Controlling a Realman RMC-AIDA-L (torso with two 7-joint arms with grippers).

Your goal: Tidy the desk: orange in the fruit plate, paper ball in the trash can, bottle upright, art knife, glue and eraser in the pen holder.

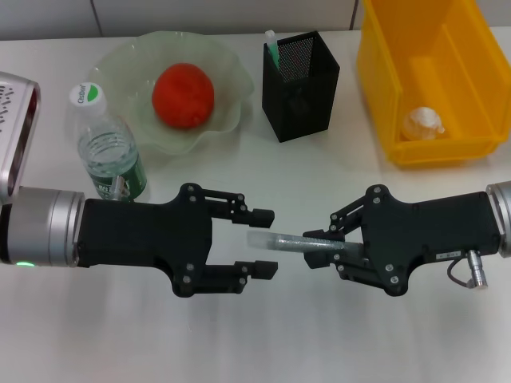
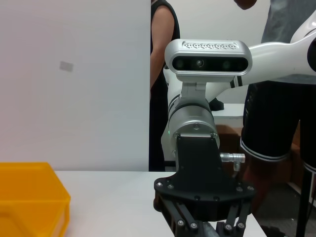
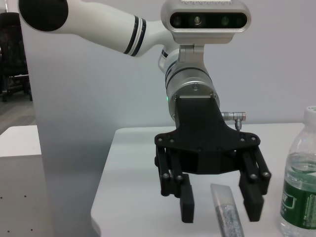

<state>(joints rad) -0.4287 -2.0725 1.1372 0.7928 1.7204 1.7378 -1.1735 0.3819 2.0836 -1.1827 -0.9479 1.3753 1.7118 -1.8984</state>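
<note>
Above the white desk [image 1: 255, 343] my right gripper [image 1: 314, 246] is shut on the grey glue [image 1: 275, 242], held level and pointing left. The tube's free end sits between the fingers of my open left gripper [image 1: 263, 242], not touching them. From the right wrist view the left gripper [image 3: 219, 207] faces me, open, with the glue [image 3: 226, 215] in front. The orange [image 1: 183, 95] lies in the fruit plate [image 1: 219, 56]. The bottle [image 1: 110, 152] stands upright. The art knife [image 1: 272, 45] pokes out of the pen holder [image 1: 303, 88]. The paper ball [image 1: 421, 123] is in the trash can [image 1: 383, 96]. The eraser is out of view.
My left arm's silver wrist camera shows at the head view's left edge, beside the bottle. The left wrist view shows the right arm's wrist [image 2: 197, 163] facing me, the yellow trash can [image 2: 29, 197] and people standing behind the desk.
</note>
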